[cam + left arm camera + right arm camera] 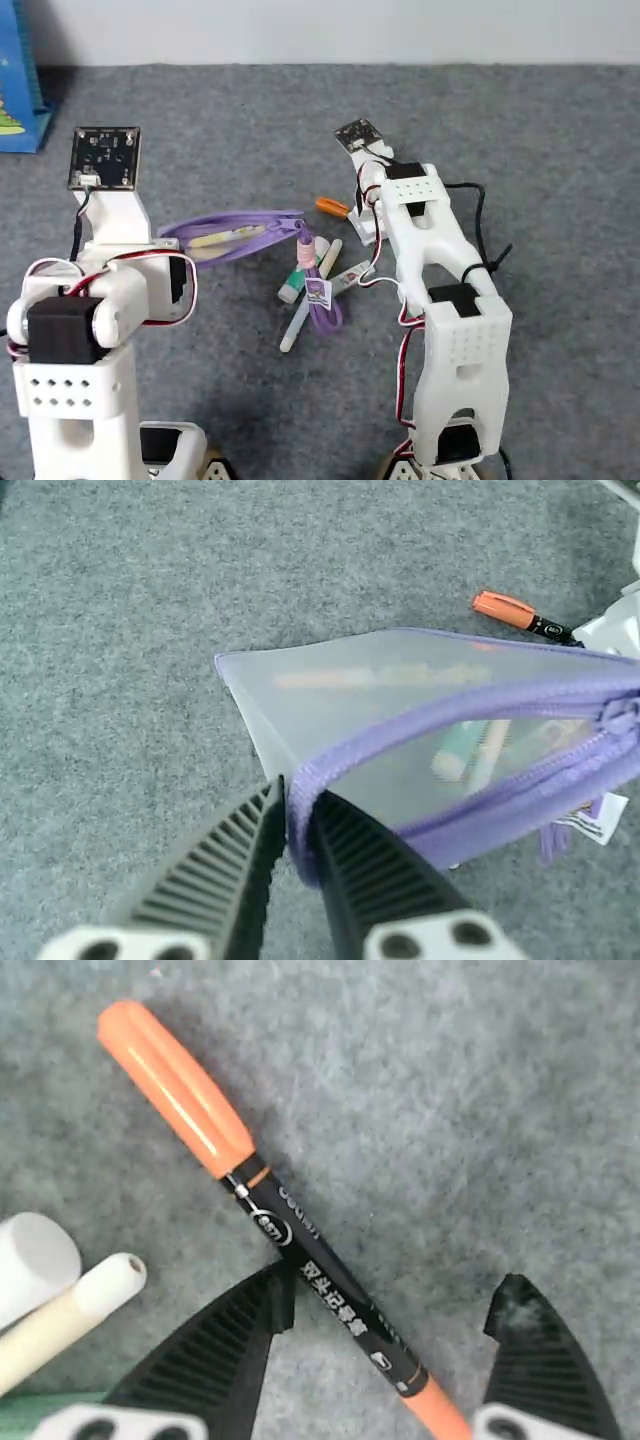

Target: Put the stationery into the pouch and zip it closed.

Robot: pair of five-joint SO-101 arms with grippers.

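left gripper (297,798) clamped on translucent purple-zippered pouch (400,695); right gripper (400,1290) apart astride orange-capped pen (300,1250)

We see the left gripper (297,815) pinching the purple edge of the pouch (380,695). An orange-capped pen (518,612) lies on the grey carpet (150,630) just beyond it.

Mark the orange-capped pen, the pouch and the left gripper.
orange-capped pen (300,1258): right wrist view, on its black barrel.
pouch (400,695): left wrist view, on the translucent side panel.
left gripper (298,795): left wrist view, midway between its fingertips, at the pinched pouch edge.
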